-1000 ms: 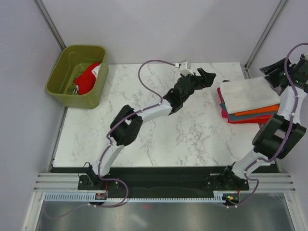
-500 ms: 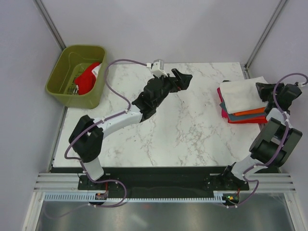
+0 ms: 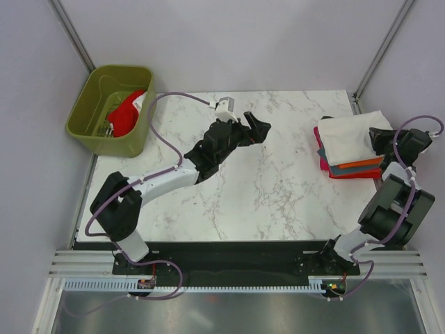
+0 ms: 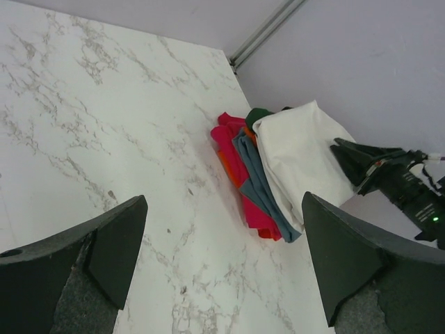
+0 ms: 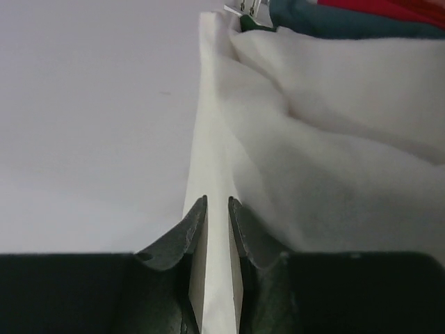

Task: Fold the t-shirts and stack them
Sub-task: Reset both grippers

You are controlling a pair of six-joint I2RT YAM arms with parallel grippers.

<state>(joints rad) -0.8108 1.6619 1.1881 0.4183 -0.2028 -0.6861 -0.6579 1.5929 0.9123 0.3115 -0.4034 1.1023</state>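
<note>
The folded t-shirts (image 3: 348, 156) are stacked at the right edge of the counter (image 3: 278, 195), the cream t-shirt (image 3: 350, 136) uppermost. Its edge is pressed by the right gripper (image 5: 217, 203). The left gripper (image 3: 259, 129) is held spread near the far edge.

We record a white marble-patterned surface (image 3: 278, 195), evenly lit. Plain pale lilac walls (image 3: 229, 42) enclose it behind and on both sides. Grey metal posts (image 3: 71, 31) rise at its far corners. A black strip (image 3: 236, 249) borders its near edge.
</note>
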